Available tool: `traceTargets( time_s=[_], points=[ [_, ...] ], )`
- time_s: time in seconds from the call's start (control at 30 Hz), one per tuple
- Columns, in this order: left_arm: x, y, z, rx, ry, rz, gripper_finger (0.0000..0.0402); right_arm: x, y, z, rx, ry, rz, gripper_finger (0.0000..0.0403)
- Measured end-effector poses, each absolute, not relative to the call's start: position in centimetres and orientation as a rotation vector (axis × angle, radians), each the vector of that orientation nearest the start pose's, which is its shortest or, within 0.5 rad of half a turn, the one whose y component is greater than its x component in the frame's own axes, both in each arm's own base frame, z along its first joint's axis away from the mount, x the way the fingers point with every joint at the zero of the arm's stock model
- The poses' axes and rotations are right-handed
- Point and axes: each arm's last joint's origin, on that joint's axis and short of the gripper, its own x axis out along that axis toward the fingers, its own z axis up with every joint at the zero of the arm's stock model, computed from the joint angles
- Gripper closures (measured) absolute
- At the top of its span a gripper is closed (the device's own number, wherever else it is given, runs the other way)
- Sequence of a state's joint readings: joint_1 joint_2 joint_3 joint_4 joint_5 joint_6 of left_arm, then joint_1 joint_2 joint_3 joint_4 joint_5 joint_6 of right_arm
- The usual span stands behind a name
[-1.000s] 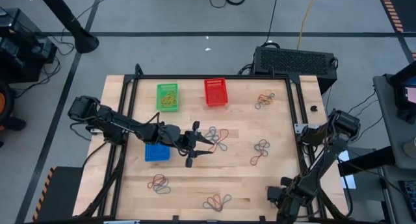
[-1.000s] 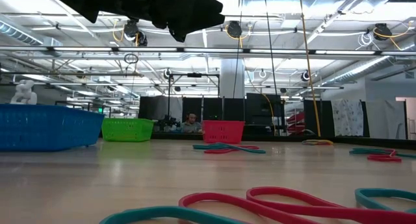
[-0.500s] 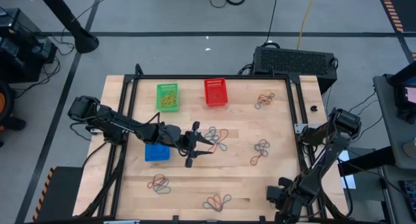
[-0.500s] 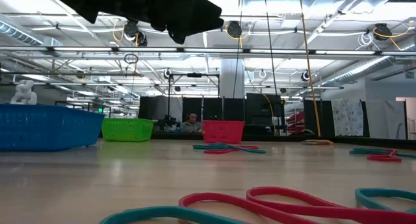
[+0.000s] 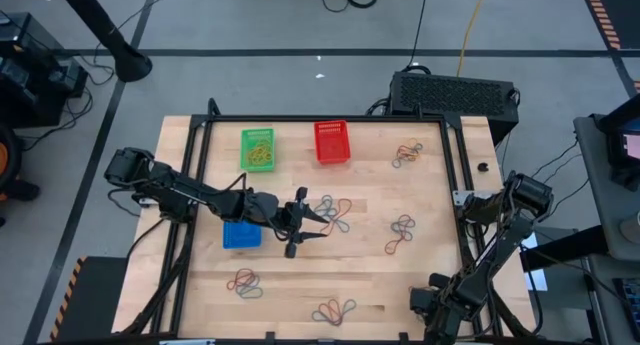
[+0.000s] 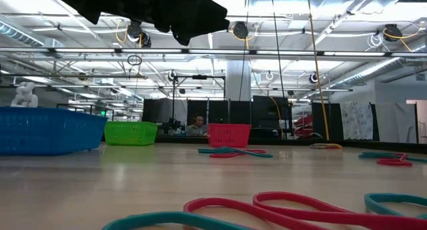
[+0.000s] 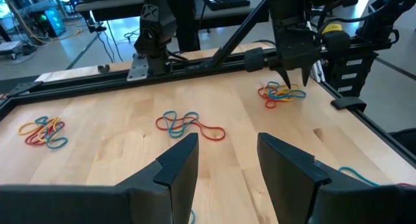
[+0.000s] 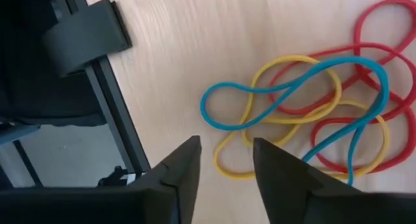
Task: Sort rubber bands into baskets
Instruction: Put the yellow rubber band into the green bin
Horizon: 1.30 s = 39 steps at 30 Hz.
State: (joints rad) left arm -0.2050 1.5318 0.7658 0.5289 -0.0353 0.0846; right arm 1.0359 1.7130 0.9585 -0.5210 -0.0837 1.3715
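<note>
Three baskets stand on the wooden table: green and red at the far side, blue by my left arm. Rubber bands lie in loose clusters about the table. My left gripper hovers open over mid-table, level, nothing between its fingers. My right gripper points down at the near right corner, open, over the edge of a yellow, blue and red cluster. A yellow loop lies under the gap between its fingers. My right gripper's fingertips stand from above right at the edge of the cluster. Whether they touch a band I cannot tell. The bands lie flat on the table.
More band clusters lie at the far right and the near edge. A black frame rail runs along the table's edge close beside my right gripper. A black box stands behind the far edge.
</note>
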Motion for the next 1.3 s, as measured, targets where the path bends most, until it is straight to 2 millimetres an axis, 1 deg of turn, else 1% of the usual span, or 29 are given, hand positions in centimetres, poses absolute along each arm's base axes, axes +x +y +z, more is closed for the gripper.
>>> traceTargets(
  time_s=[0.2,0.37,0.6,0.73,0.93,1.07,1.3],
  points=[
    [31.5,-6.5,21.8,0.113,0.228,-0.179,0.0235,15.3,26.4,14.8,0.443,1.511,0.032,0.0244],
    [31.5,-6.5,21.8,0.113,0.228,-0.179,0.0235,15.5,26.2,14.8,0.379,1.51,0.075,0.0245],
    [31.5,-6.5,21.8,0.113,0.228,-0.179,0.0235,15.8,25.9,14.8,0.206,1.486,0.224,0.0247],
    [31.5,-6.5,21.8,0.113,0.228,-0.179,0.0235,15.9,25.3,14.7,0.143,1.502,0.231,0.0248],
    [31.5,-6.4,21.8,0.114,0.228,-0.177,0.0235,16.2,25.1,14.7,0.098,1.496,0.261,0.0248],
    [31.7,-6.4,21.4,0.117,0.244,-0.172,0.0235,16.2,25.0,14.7,0.053,1.493,0.284,0.0248],
    [32.2,-6.2,20.6,0.117,0.251,-0.157,0.0235,15.8,25.6,13.5,0.011,1.514,0.275,0.0248]
  ],
)
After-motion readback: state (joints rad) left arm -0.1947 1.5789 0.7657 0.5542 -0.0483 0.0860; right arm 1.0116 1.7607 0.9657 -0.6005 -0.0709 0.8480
